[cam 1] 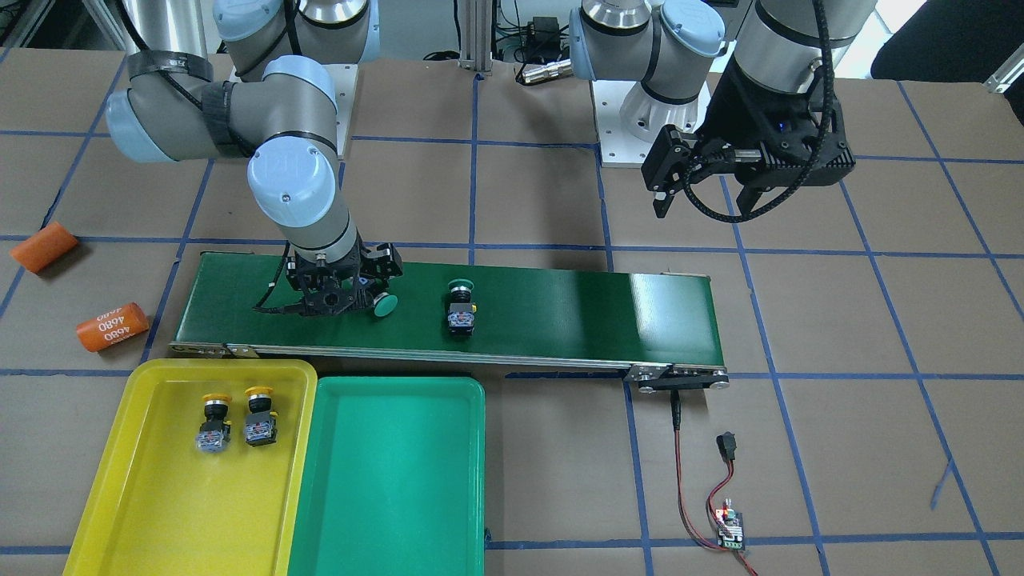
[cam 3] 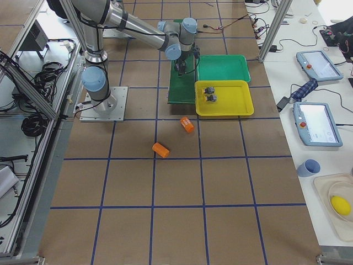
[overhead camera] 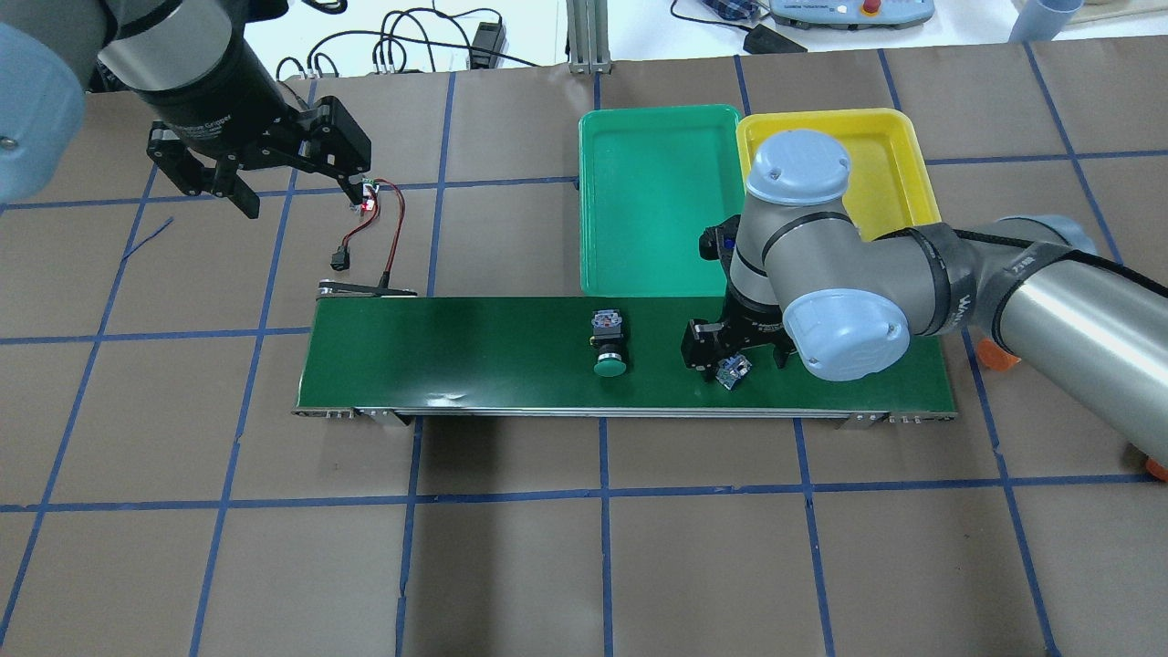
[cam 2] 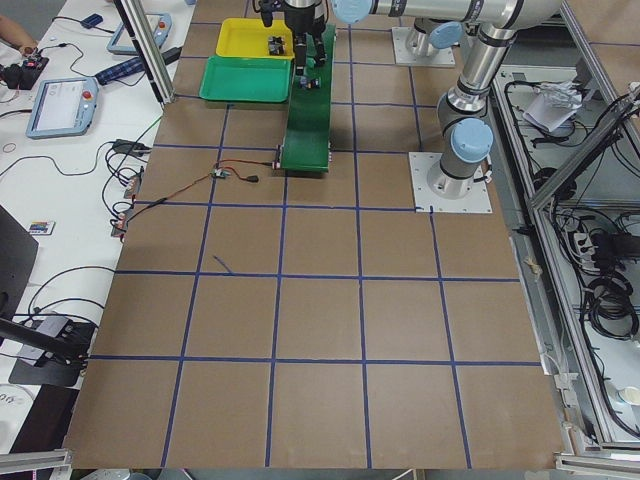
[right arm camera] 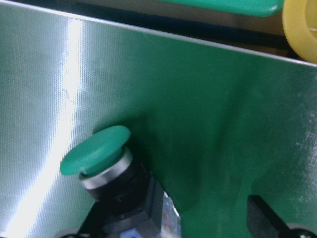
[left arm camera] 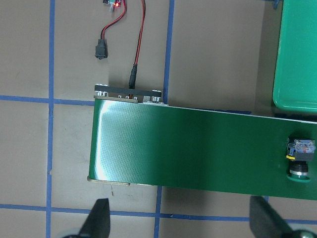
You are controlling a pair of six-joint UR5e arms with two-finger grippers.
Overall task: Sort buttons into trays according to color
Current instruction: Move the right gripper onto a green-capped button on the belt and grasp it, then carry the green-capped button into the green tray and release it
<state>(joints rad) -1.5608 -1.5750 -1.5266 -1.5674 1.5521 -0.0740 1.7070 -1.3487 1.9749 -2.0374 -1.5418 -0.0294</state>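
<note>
The right gripper (cam 1: 338, 301) is down on the belt (cam 1: 560, 312), near the end by the yellow tray (cam 1: 160, 496). Its fingers (right arm camera: 267, 218) are spread, and a green button (right arm camera: 96, 148) lies on its side between them. The button's black body sits close against one finger, while the other finger stands well apart from it, so nothing is pinched. The cap sticks out past the gripper toward the middle of the belt. A second green button (cam 1: 460, 308) lies further along the belt, free of both grippers, its cap toward the robot. In the yellow tray a yellow button (cam 1: 214, 420) and its twin (cam 1: 260, 414) lie just beside each other, caps toward the belt. The green tray (cam 1: 392, 480) sits against the yellow one, both just beside the belt's long edge. The left gripper (cam 1: 704, 200) hangs above the table (cam 1: 880, 320) beyond the belt's other end, touching nothing, fingers (left arm camera: 99, 220) wide apart. On the table past the right arm lie an orange cylinder (cam 1: 44, 246) and a 4680 cylinder (cam 1: 112, 326) — well apart from the trays' contents.
</note>
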